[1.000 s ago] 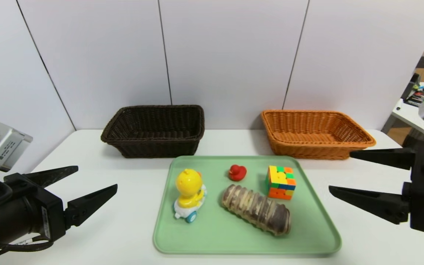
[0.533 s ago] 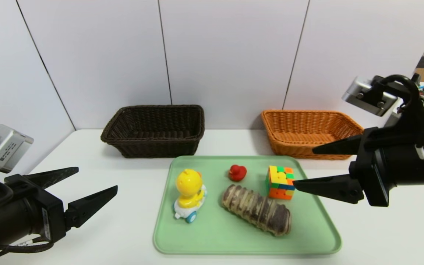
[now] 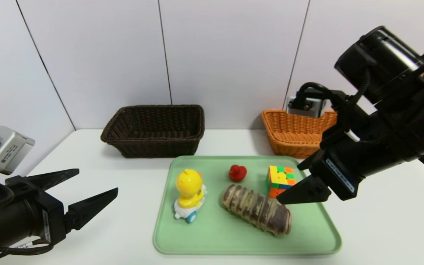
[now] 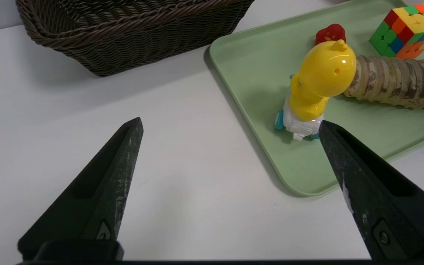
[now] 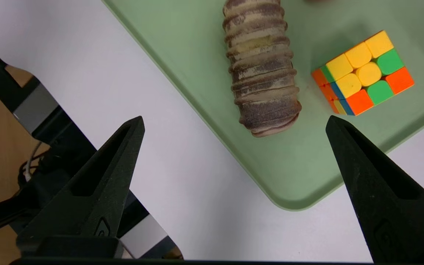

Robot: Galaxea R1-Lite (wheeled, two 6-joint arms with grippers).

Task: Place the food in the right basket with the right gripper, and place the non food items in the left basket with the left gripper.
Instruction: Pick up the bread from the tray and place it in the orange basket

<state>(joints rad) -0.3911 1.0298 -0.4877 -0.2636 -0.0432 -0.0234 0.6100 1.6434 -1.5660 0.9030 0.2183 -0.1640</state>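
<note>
Bread: [image 3: 257, 209] on the green tray [image 3: 212, 241], ahead of your right gripper [image 5: 235, 117], the nearer one. It points lengthwise toward you.
Right hand: wide apart, holding nothing.
Left gripper [image 3: 98, 178]: wide apart, waiting beside the tray.
Feel: bread looks bumpy, ridged; tray looks smooth.

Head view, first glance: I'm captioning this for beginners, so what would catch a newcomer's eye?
Probably the bright yellow duck toy, at the tray's left. Next, the black right gripper, open above the tray's right side, near the colourful puzzle cube and striped loaf.
</note>
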